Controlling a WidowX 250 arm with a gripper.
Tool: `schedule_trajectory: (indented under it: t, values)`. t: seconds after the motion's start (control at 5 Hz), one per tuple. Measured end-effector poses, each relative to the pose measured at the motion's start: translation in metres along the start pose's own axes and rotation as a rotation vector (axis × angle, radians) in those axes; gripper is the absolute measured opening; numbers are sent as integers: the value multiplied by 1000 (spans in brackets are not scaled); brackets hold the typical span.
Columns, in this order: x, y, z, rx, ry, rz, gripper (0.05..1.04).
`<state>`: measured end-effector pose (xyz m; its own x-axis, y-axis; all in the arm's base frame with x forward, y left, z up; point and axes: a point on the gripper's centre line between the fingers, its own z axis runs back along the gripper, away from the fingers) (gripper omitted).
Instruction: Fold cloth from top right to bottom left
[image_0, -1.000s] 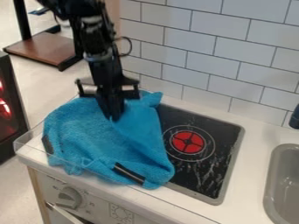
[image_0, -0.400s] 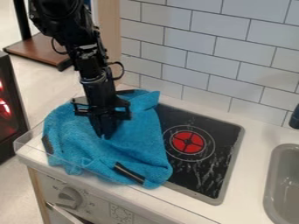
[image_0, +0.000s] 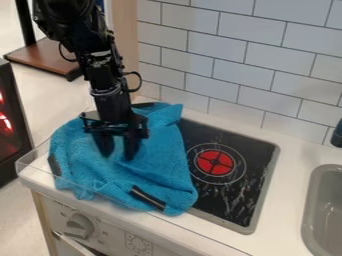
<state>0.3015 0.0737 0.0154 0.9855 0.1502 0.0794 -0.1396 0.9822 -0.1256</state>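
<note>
- hangs down as a black two-finger gripper (image_0: 117, 154) over a blue cloth (image_0: 160, 167), at the end of a black arm (image_0: 100, 75) slanting in from the upper left.
- holds the jaws spread, with a plain gap between and blue fabric in view through it; too hard to tell about contact between fingertips and fabric.
- lies rumpled beneath and all around the jaws as that same cloth, partly on the white countertop (image_0: 294, 142) and partly over the left side of a black cooktop (image_0: 260, 150).
- rises to a pointed cloth corner (image_0: 174, 111) behind the jaws and to their right.
- carries one black strip (image_0: 147, 198) in front of the jaws, slightly to the right, near the cloth's front edge, and another dark strip (image_0: 54, 165) to the left of the jaws, at the cloth's left edge.
- shows a red burner disc (image_0: 214, 162) on the cooktop, right of the jaws and apart from the cloth.
- has a grey sink (image_0: 324, 212) well apart to the right of the jaws, a white tiled wall (image_0: 254, 60) behind, and a control knob (image_0: 79, 226) below in front, to the left.
</note>
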Motion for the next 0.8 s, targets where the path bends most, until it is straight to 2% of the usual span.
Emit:
schedule_trajectory:
  t: [0.2,0.4,0.6,0.8]
  values:
    - [3,-1,19,27,-46,-20,1017]
    - [2,-1,35,55,-58,-30,1007]
    - [0,-6,60,71,-82,-48,999]
    - [2,-6,64,74,-97,-50,999]
